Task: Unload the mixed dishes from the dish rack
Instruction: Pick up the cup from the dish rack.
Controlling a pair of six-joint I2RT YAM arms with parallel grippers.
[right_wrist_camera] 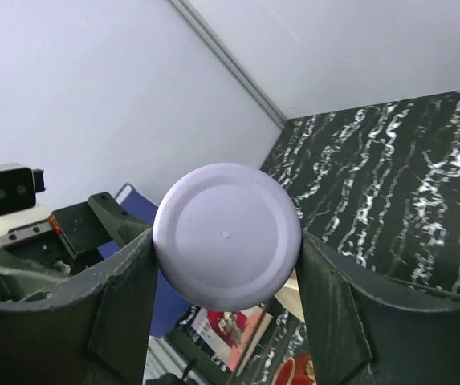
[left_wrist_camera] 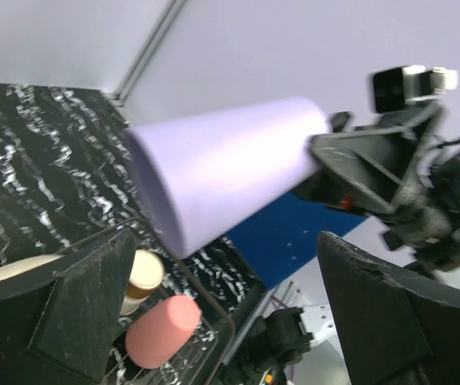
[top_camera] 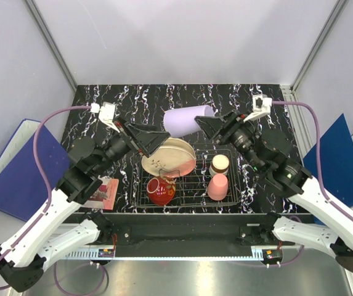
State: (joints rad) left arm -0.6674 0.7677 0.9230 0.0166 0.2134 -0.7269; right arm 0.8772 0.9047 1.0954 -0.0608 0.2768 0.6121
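My right gripper point(right_wrist_camera: 227, 269) is closed on a smooth, tapered lilac tumbler point(right_wrist_camera: 227, 235). Its two black fingers point(right_wrist_camera: 125, 309) press on the two sides near the round bottom, and this bottom faces the wrist camera. The lilac tumbler is in the air, lying almost horizontal. In the top view it appears above the far edge of the low dish rack point(top_camera: 238, 196) of thin silver wire, and its open mouth points to my left arm.

My left gripper point(top_camera: 159, 139) is wide open and holds nothing. It hangs above the far left corner of the dish rack, near the mouth of the tumbler. In its wrist view the tumbler is ahead of the black fingers point(left_wrist_camera: 85, 321), and I see no contact.

Under the left gripper, the large round cream plates point(top_camera: 175, 155) with dark sprig marks lean together in the left half of the rack. A glossy red bowl-cup point(top_camera: 161, 190) sits in the near left corner. In the right half a pink tumbler point(top_camera: 217, 187) is at the near side and a small brown-cream cup point(top_camera: 219, 163) just behind it, at the far side.

The rack stands at the near edge of the black white-veined table point(top_camera: 133, 102). A red printed card point(top_camera: 107, 192) lies left of the rack, partly under my left arm.
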